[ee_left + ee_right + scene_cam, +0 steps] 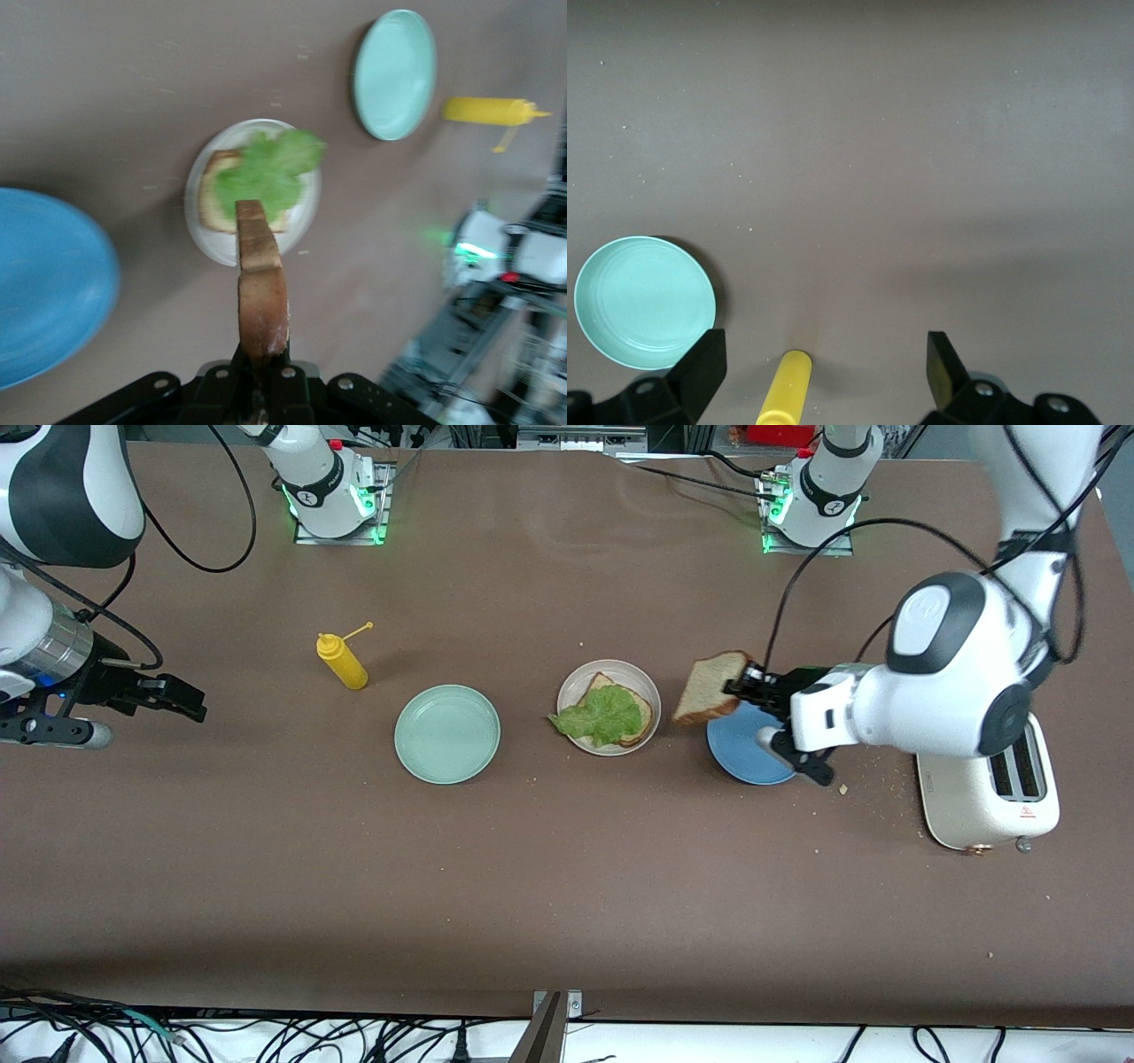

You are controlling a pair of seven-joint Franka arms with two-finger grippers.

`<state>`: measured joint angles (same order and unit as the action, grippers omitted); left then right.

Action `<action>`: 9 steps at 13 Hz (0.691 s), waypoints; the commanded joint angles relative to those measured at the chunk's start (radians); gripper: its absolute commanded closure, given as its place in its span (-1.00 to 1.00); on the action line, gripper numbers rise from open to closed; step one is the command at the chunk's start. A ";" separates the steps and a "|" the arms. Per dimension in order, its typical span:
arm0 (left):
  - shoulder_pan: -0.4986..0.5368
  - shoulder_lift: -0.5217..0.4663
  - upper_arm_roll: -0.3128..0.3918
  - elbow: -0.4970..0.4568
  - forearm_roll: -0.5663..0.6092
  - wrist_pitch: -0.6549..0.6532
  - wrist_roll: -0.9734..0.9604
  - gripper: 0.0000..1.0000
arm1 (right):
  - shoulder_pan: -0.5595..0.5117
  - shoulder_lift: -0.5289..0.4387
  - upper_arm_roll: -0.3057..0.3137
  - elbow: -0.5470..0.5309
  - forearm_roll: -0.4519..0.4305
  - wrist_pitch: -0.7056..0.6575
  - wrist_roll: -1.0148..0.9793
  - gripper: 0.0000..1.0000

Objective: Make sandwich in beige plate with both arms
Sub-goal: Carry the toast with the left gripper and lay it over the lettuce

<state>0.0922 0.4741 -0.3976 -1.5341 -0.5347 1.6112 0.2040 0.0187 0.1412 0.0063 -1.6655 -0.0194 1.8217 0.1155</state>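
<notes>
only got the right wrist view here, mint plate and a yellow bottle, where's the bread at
Observer: The left gripper holds a bread slice in the air over the edge of the blue plate.
Operator: anything on the beige plate yet
Observer: Yes, the beige plate carries a bread slice with a lettuce leaf on it.
Operator: what's past the blue plate
Observer: A cream toaster stands at the left arm's end of the table.

Toaster partly under left arm
</notes>
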 commanded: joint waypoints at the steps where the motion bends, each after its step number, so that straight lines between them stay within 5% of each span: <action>1: -0.035 0.128 0.003 0.035 -0.169 0.024 0.014 1.00 | 0.007 -0.006 -0.011 0.001 -0.004 0.005 0.007 -0.99; 9: -0.107 0.284 0.005 -0.018 -0.347 0.194 0.251 1.00 | 0.003 -0.015 -0.017 0.006 -0.005 -0.004 0.033 -1.00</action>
<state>-0.0139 0.7517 -0.3977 -1.5410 -0.8326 1.8020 0.3894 0.0184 0.1395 -0.0028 -1.6633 -0.0193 1.8268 0.1218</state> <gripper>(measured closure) 0.912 0.000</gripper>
